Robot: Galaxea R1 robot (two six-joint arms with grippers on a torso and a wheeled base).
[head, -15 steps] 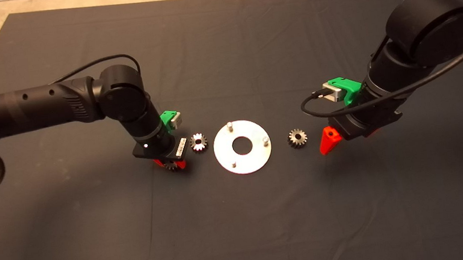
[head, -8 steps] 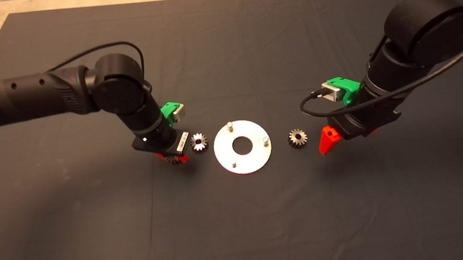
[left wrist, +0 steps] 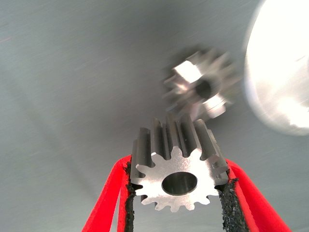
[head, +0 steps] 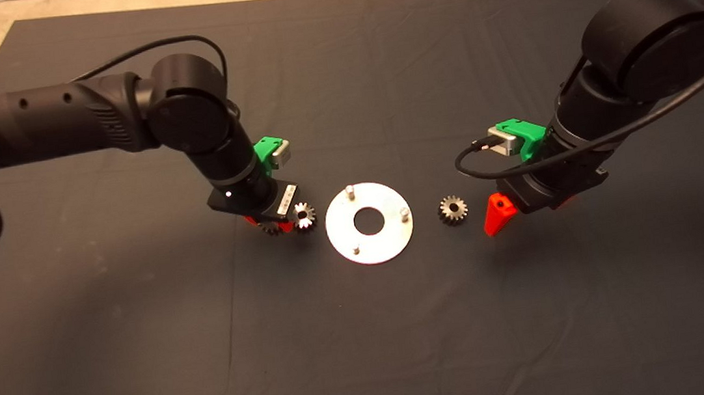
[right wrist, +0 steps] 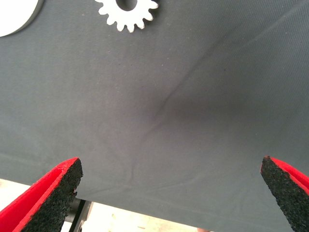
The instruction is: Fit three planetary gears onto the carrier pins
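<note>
- Left wrist view: the left gripper (left wrist: 179, 193) holds one planetary gear (left wrist: 179, 181) pinched between its black pads (left wrist: 231, 203), bore facing the camera, teeth bitten on both flanks.
- Head view: that gripper (head: 273, 227) hangs just above the mat (head: 368, 353), beside a second gear (head: 304, 216) lying flat and just left of the disc (head: 390, 246).
- The disc's three carrier pins (head: 349, 190) stand bare; none carries a gear yet.
- Governing relation: the disc lies to the held gear's right, past the loose gear. The left arm is the nearer one to the near-side pins.
- Judgement: the bore must be kept upright and centred over a pin before lowering.
- Right gripper (head: 510, 210) waits wide apart, holding nothing, just right of the third gear (head: 452, 210).
</note>
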